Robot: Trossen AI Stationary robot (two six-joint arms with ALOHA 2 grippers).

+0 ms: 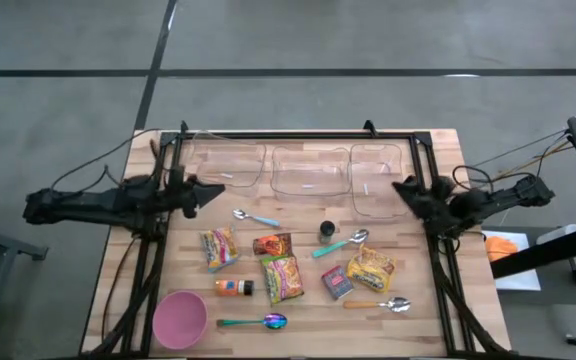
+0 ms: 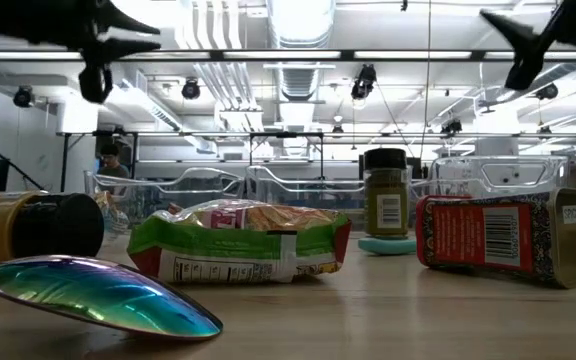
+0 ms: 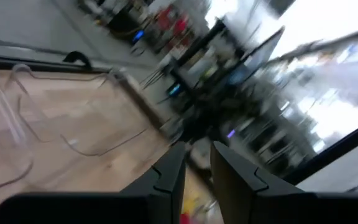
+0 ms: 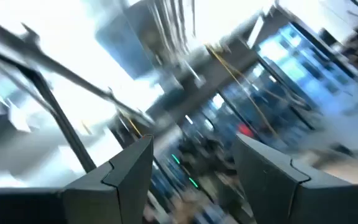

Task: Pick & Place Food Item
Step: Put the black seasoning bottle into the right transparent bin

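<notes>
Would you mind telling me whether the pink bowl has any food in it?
No, in the high view the pink bowl sits empty at the table's near left corner.

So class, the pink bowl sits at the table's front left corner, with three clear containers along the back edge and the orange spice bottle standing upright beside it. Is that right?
Not quite. The orange spice bottle is lying on its side, not upright, as the high view shows. The rest holds: the pink bowl sits at the front left corner, and three clear containers line the back edge.
</notes>
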